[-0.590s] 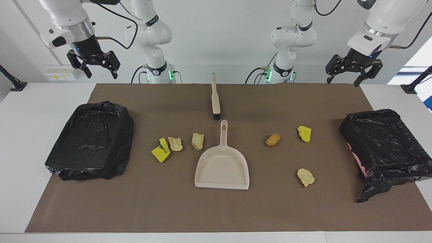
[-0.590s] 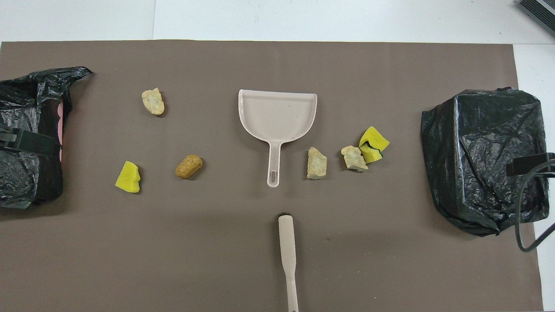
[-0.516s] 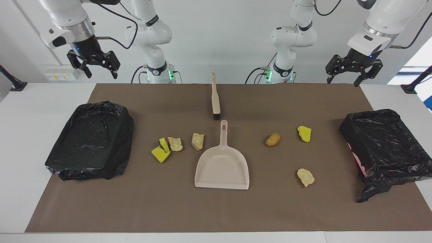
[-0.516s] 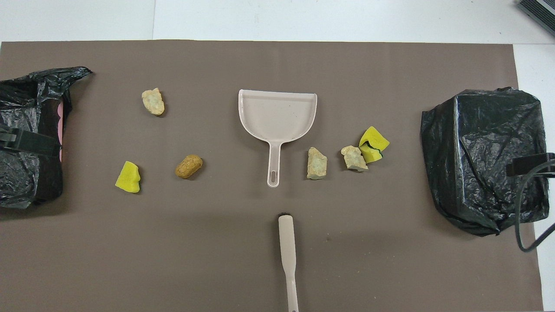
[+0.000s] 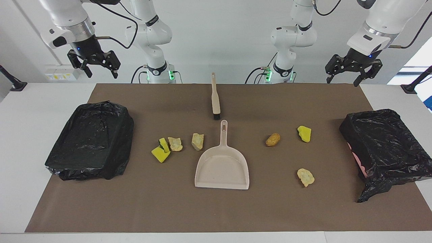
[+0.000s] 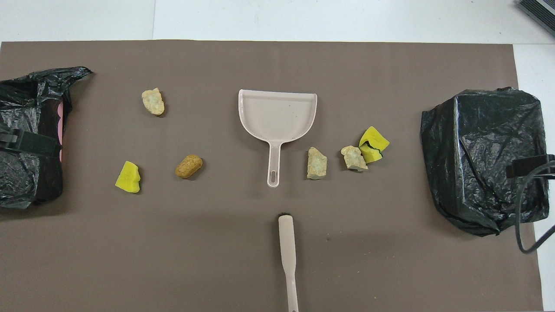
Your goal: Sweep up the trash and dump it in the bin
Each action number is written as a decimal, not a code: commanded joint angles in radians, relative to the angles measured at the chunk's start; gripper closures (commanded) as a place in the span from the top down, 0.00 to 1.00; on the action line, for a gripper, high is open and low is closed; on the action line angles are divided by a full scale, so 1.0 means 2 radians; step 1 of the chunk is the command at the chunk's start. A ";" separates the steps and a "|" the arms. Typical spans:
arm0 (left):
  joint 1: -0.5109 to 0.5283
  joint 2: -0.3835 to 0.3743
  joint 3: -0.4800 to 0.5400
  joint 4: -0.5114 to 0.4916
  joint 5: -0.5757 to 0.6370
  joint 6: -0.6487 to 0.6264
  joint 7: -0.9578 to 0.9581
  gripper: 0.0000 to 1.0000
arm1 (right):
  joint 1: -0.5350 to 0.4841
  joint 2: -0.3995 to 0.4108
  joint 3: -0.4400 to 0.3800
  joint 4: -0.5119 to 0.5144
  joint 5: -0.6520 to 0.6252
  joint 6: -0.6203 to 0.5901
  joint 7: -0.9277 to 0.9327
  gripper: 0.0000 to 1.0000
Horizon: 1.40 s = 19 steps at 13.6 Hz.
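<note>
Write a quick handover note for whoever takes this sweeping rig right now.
Left gripper: open, raised, holding nothing. Right gripper: the same.
Brush and dustpan lie untouched mid-mat, brush nearer the robots.
Trash, all on the mat: yellow sponge and two foam lumps toward the right arm's end; brown lump, yellow piece, foam lump toward the left arm's.
Nothing swept; everything is left.

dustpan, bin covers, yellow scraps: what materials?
Dustpan: probably hard plastic, matte beige, moulded rim and handle hole. Bin covers: thin black plastic film, glossy and crinkled. Yellow scraps: likely sponge foam, with ragged edges.
</note>
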 commanded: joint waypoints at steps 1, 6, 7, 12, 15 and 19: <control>0.002 -0.011 -0.004 -0.012 0.005 -0.005 -0.004 1.00 | -0.004 -0.008 0.001 -0.006 -0.004 -0.003 0.001 1.00; 0.000 -0.016 -0.005 -0.016 0.005 -0.006 -0.005 1.00 | 0.002 -0.004 0.000 0.004 -0.001 -0.001 -0.003 1.00; 0.000 -0.016 -0.010 -0.017 0.005 -0.006 -0.004 1.00 | 0.003 -0.003 0.004 0.005 0.000 -0.004 -0.003 1.00; 0.000 -0.031 -0.018 -0.043 0.005 0.007 -0.005 1.00 | 0.006 -0.004 0.013 0.005 0.000 -0.008 -0.003 1.00; 0.000 -0.041 -0.025 -0.061 0.005 0.019 -0.005 1.00 | 0.006 -0.004 0.012 0.004 0.000 -0.006 -0.003 1.00; 0.000 -0.047 -0.037 -0.076 -0.003 0.027 -0.007 1.00 | 0.001 -0.004 0.012 0.005 0.000 -0.001 -0.003 1.00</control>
